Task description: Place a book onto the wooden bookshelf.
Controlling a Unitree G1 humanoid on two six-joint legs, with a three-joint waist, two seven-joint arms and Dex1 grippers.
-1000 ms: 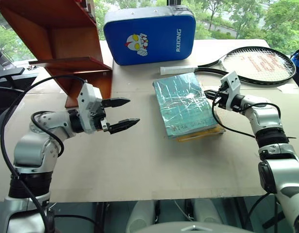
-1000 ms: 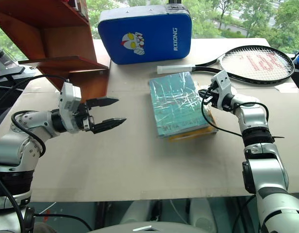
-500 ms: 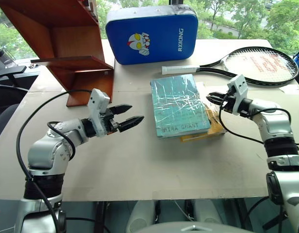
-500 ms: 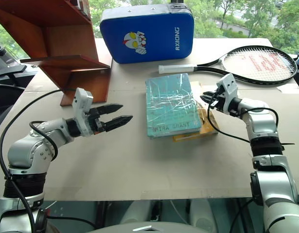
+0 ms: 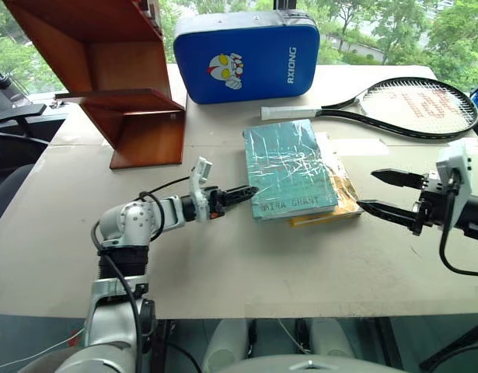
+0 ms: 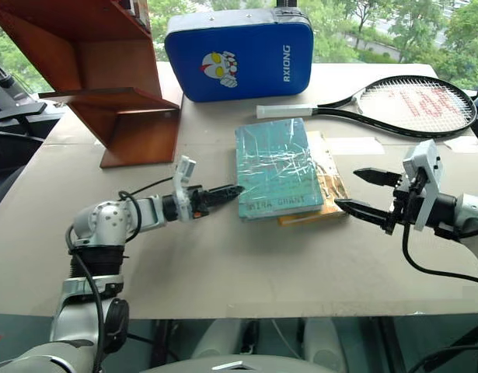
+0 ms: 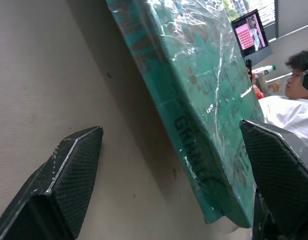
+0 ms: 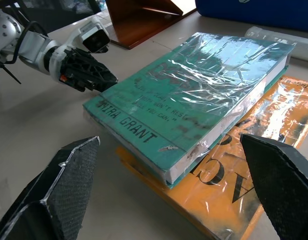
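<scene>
Flat on the surface, the teal-green plastic-wrapped book lies atop a yellow-orange book, its length running away from the robot, between the empty, wide-spread left gripper and right gripper.

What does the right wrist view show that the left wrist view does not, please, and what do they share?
Right wrist view: the yellow-orange book lying under the book, the foot of the wooden bookshelf, a strip of the blue case, and the left gripper at the book's near left corner.

Left wrist view: a person in white and a monitor beyond the table.

Both: the teal wrapped book with its GRANT lettering, the beige table, and each arm's own two black fingers standing apart.
</scene>
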